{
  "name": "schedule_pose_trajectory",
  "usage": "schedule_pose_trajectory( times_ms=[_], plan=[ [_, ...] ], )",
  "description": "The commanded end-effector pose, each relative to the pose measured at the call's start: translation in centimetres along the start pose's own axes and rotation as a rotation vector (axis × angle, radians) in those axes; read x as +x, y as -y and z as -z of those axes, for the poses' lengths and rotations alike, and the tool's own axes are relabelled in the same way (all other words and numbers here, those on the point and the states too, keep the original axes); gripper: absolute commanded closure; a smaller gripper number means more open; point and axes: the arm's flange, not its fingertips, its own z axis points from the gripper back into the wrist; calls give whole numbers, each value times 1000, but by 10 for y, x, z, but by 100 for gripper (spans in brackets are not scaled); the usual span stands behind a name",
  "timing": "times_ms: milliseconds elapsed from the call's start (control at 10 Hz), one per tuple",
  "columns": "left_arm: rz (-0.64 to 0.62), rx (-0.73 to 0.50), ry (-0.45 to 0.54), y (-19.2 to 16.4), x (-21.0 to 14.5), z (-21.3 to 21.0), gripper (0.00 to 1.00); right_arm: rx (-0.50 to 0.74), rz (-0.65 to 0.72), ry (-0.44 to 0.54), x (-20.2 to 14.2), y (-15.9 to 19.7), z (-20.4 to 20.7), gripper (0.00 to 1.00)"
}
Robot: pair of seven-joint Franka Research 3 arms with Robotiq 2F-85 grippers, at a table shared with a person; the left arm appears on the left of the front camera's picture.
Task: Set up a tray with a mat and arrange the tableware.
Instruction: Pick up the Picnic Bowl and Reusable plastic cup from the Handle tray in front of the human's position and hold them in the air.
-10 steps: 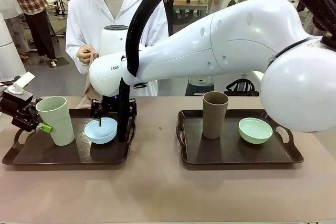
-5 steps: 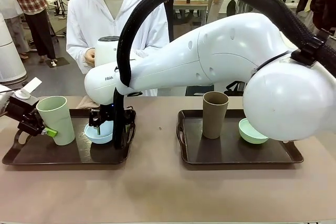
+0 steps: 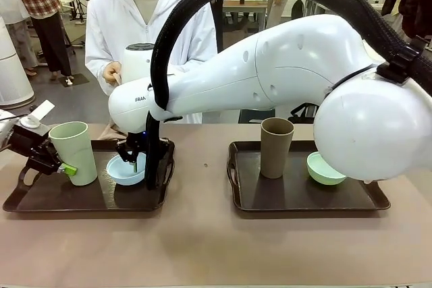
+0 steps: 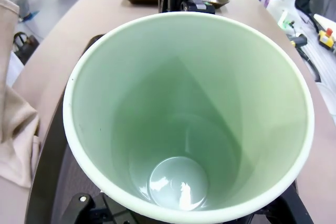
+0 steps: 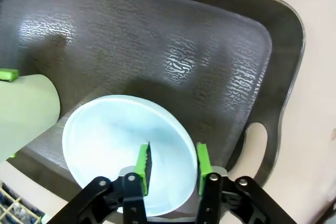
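Note:
My right gripper (image 3: 133,160) has reached across to the left tray (image 3: 40,200). It is shut on the rim of the light blue bowl (image 3: 125,170), which rests on the tray. In the right wrist view one green pad (image 5: 142,166) sits inside the bowl (image 5: 115,145) and the other outside its rim. My left gripper (image 3: 63,166) is shut on the lower wall of the pale green cup (image 3: 71,153), whose open mouth (image 4: 189,119) faces the left wrist camera. The brown cup (image 3: 276,146) and pale green bowl (image 3: 325,170) stand on the right tray (image 3: 297,197).
A person in white stands at the far side with a hand (image 3: 111,72) raised. A beige cloth (image 4: 16,129) lies beside the left tray's far end. My right arm (image 3: 270,72) spans the table above both trays. Bare brown tabletop (image 3: 202,241) runs along the front.
The right gripper has come down and closed on the rim of the blue bowl. The left gripper has edged in with the green cup.

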Motion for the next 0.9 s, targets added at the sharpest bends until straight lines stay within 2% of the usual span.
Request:
schedule_pose_trajectory(
  times_ms=[0,100,200,300,400,500,600,800],
  plan=[
    [15,18,12,0,-1,1,100,-31,22,43,2,-2,-2,100],
    [10,18,13,0,0,1,100,-32,25,48,1,-1,-1,100],
    [8,17,13,0,1,0,75,-29,27,51,2,-1,-1,100],
    [8,17,12,0,1,-1,75,-27,28,56,2,0,-2,100],
    [7,17,10,1,2,-3,100,-25,29,63,2,1,-5,100],
    [-9,22,-6,3,6,-8,75,-35,48,57,1,4,-14,100],
    [-72,15,-10,8,17,-24,100,-24,55,47,-8,7,-40,100],
    [-53,29,44,38,60,-76,100,-42,65,95,-40,11,-119,100]
  ],
)
